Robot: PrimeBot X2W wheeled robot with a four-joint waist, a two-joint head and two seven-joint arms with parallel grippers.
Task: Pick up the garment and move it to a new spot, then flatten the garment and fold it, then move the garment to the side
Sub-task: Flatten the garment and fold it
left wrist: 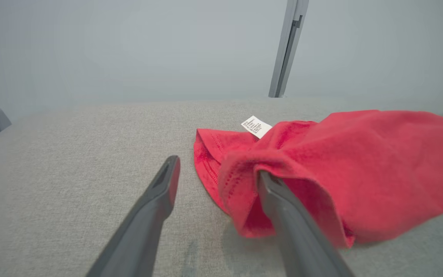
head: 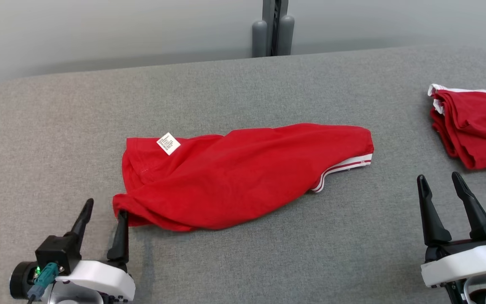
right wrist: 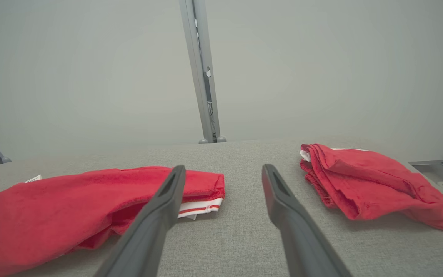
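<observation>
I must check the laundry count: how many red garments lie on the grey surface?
2. The loose garment lies in the middle; the folded garment sits at the right edge, partly cut off. More may lie out of view.

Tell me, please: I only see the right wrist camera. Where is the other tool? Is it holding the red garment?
Observer: No. The left tool sits at the red garment's near left corner, open, gripping nothing.
Operator: Is it touching it?
Observer: Yes. One finger has its tip under a fold of the cloth; the other finger is over bare grey padding.
Operator: What's that white scrap at the far end?
Observer: A printed tag, lying on top of the garment.
</observation>
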